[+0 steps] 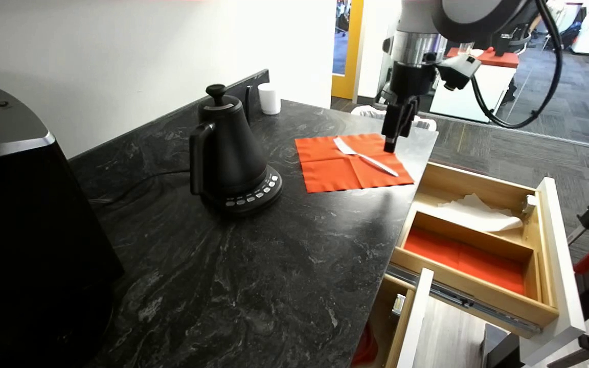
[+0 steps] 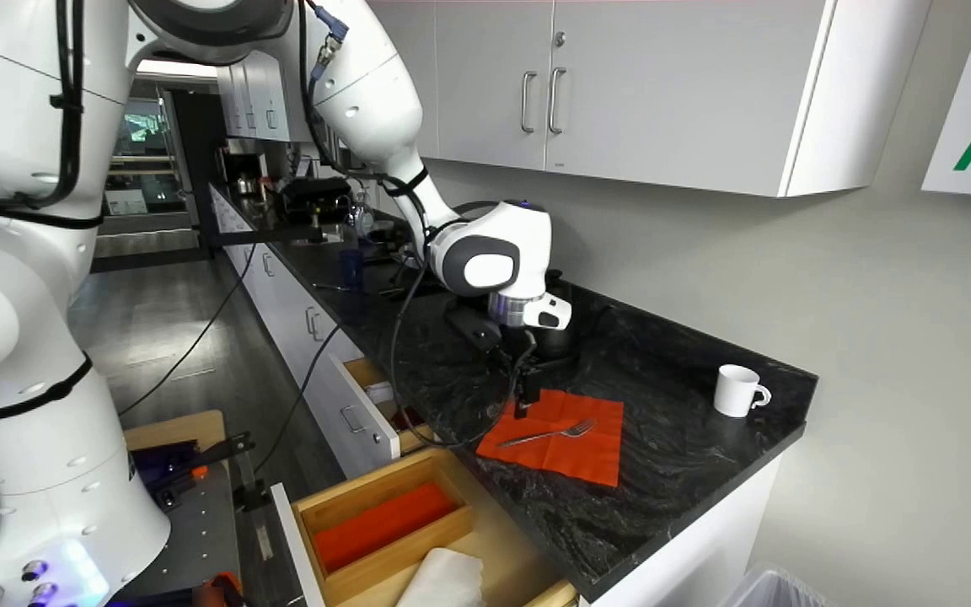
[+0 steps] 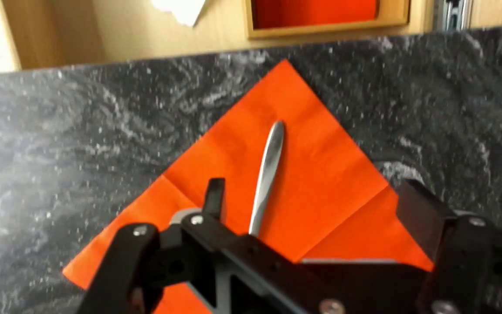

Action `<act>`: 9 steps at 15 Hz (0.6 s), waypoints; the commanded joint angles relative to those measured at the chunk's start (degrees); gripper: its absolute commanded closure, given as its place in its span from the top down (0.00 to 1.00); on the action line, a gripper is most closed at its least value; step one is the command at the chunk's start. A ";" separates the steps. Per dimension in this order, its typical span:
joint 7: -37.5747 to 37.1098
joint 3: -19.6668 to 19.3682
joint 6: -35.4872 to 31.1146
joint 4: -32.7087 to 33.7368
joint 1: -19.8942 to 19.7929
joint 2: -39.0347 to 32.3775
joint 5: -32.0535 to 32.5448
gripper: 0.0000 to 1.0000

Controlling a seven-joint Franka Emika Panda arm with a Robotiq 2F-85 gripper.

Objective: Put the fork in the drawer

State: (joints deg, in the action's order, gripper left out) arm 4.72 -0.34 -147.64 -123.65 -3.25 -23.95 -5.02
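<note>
gripper (image 3: 315,203) nose-dn, w/ jaws apart

Black with grey-white marbling on the tabletop (image 1: 274,276). Near its drawer-side edge, plain red-orange with darker creases on the cloth (image 1: 327,171); silver in the wrist view, nearly white in an exterior view, on the fork (image 1: 368,160). Past that edge, pale honey on the drawer (image 1: 478,185), white on its front panel (image 1: 563,255), red-orange on the lining (image 1: 468,259), white on the paper (image 1: 478,215). Along the wall-side edge, solid black on the kettle (image 1: 235,145); white on the mug (image 2: 737,389) at the corner. Black on the gripper (image 3: 316,203), white with dark grey on the arm (image 2: 367,93). Beneath the drawer-side edge, perhaps deep red on a shadowed item (image 1: 366,348).
</note>
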 commanded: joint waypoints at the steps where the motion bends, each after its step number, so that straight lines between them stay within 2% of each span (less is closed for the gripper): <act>1: 3.21 1.25 -5.19 -14.23 -1.90 8.04 -1.71 1.00; 9: 10.26 2.49 -23.11 -39.95 -4.07 20.40 -5.69 1.00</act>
State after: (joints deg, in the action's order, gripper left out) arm 10.94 0.20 -164.07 -152.35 -4.79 -11.52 -8.42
